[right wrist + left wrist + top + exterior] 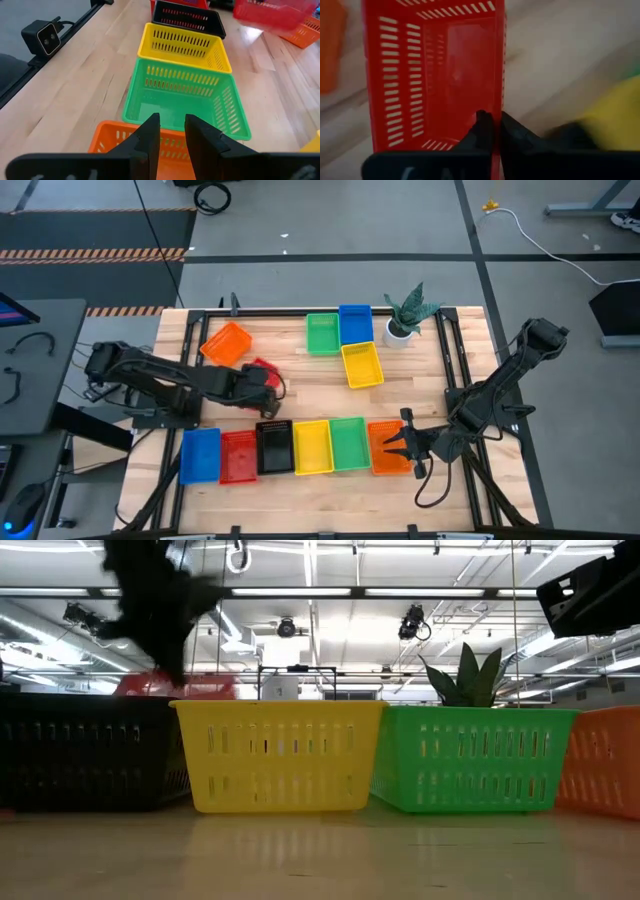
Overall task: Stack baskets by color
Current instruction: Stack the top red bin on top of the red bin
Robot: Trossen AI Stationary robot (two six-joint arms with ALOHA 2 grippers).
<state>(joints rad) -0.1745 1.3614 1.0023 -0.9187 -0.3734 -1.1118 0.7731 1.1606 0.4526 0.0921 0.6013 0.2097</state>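
Observation:
My left gripper [266, 381] is over the table's middle left, shut on a red basket [435, 75]. That basket also shows in the right wrist view [272, 15]. A row of baskets rests on the table near the front edge: blue [200, 454], red [238, 457], black [274, 447], yellow [312, 447], green [348, 443] and orange [385, 450]. My right gripper [172, 132] hangs open over the orange basket's right end with nothing between its fingers. Farther back sit orange [226, 343], green [322, 333], blue [355, 323] and yellow [361, 366] baskets. My left gripper pinches the red basket's long side wall [498, 107] near one corner, one finger [482, 127] inside the basket and one [515, 132] outside. The fingers come slanting down from the table's left. In the right wrist view the basket looks tilted and clear of the table.
A green plant in a white pot [408, 317] stands at the far right beside the blue basket. Black frame rails [450, 360] run along the table's sides. Bare wood lies between the front row and the far baskets.

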